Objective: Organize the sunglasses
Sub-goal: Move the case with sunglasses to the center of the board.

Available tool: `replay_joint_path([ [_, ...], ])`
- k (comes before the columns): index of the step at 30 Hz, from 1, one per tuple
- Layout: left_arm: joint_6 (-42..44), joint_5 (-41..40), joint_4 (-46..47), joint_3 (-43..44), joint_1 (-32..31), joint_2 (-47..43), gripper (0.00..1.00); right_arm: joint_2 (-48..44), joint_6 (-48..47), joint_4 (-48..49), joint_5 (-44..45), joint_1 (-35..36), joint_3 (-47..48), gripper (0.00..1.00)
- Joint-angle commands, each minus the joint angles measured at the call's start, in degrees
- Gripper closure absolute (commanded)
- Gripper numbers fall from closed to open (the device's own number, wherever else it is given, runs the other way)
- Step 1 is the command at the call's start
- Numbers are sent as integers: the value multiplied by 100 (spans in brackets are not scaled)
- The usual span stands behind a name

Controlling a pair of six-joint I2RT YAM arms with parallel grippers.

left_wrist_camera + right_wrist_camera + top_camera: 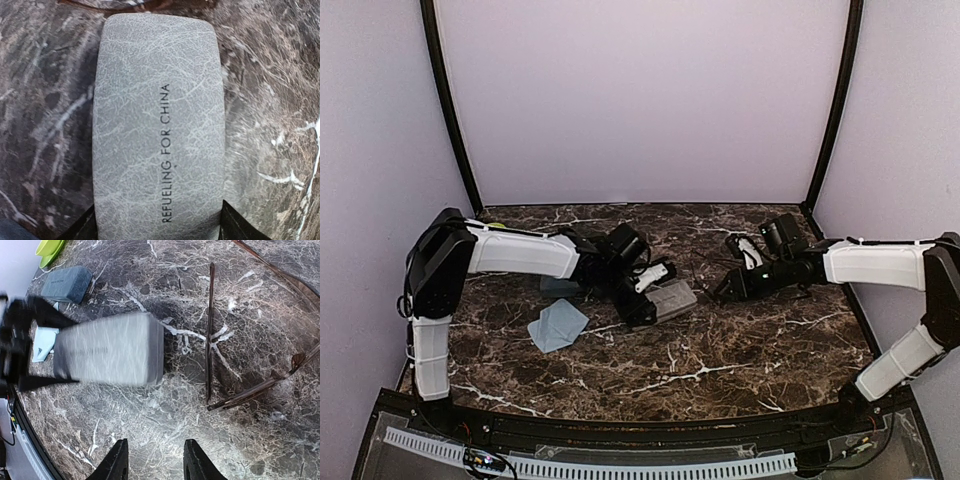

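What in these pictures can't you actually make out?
- Grey case: motion-blurred in the right wrist view; lettering unreadable there.
- Glasses: front runs off that view's right edge.
- Blue-grey case: mostly under the left arm in the top view.
- Left gripper: fingers cut by the left wrist view's bottom edge; grip on case unclear.

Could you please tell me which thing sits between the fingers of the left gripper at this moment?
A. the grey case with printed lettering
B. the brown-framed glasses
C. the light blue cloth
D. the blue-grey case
A: in the left wrist view the grey case, printed REFUELING FOR CHINA, fills the gap of the left gripper, with a dark finger at each of its long sides.
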Motion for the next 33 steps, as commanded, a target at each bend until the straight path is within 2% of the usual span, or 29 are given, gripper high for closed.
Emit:
replay_joint_path([
  [1, 790, 291, -299, 591, 433, 58, 49, -103, -110, -18, 13, -52, -94, 61],
  [11, 1362, 1002, -572, 1654, 1066, 796, 48, -109, -119, 11, -20, -63, -157, 62],
  [17, 1460, 957, -1024, 2296, 1163, 1332, 46, -133, -67, 96, -49, -69, -242, 62],
  [20, 1479, 886, -1050, 2341, 1178, 1367, 37, -113, -58, 117, -69, -68, -254, 62],
  [23, 1518, 855, -1085, 2422, 1186, 1368, 18, -70, -59, 128, -97, -71, -227, 62],
  [26, 1531, 762, -1161, 2571, 1183, 1355, 4, -34, -58, 130, -133, -63, -192, 62],
  [33, 1624, 759, -1204, 2394, 1194, 800, 1, -41, -32, 201, -193, -63, -209, 62],
])
